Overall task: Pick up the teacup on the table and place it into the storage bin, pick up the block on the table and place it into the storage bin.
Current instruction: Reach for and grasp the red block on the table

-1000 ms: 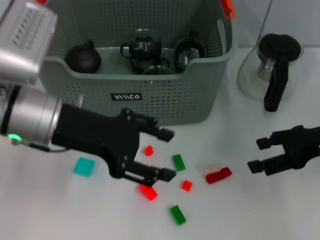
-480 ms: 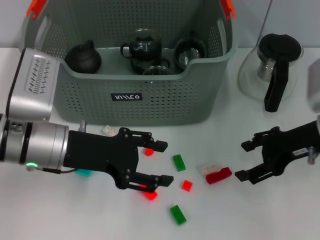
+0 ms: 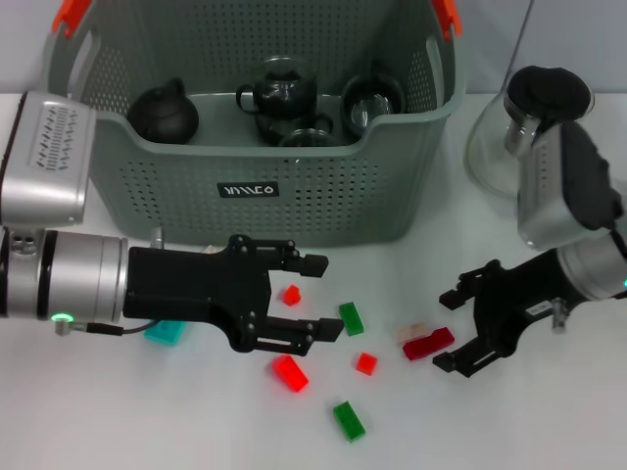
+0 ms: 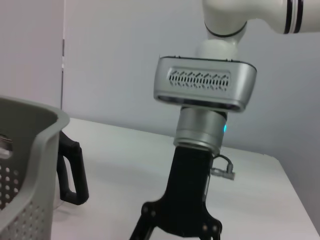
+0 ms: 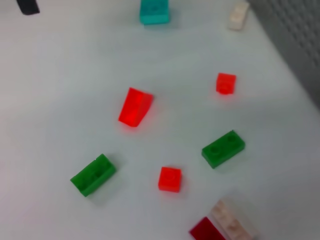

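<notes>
The grey perforated storage bin (image 3: 323, 201) stands at the back and holds several dark teapots and cups, among them a round black pot (image 3: 164, 113) and a cup (image 3: 372, 98). No teacup shows on the table. Loose blocks lie in front of the bin: a dark red block (image 3: 428, 344) beside a cream one (image 3: 411, 330), green blocks (image 3: 351, 318) (image 3: 348, 420), small red ones (image 3: 291, 294) (image 3: 365, 363) and a bright red wedge (image 3: 290, 373). My left gripper (image 3: 325, 298) is open and empty, just above the wedge. My right gripper (image 3: 443, 331) is open, right next to the dark red block.
A glass carafe with a black handle (image 3: 537, 132) stands right of the bin. A teal block (image 3: 165, 333) lies partly under my left arm. The right wrist view shows the same blocks, with the wedge (image 5: 135, 106) in the middle. The left wrist view shows my right arm (image 4: 202, 90).
My right gripper has moved left to the dark red block. My left arm has drawn back and lower on the left, and the red wedge now lies uncovered below its fingers.
</notes>
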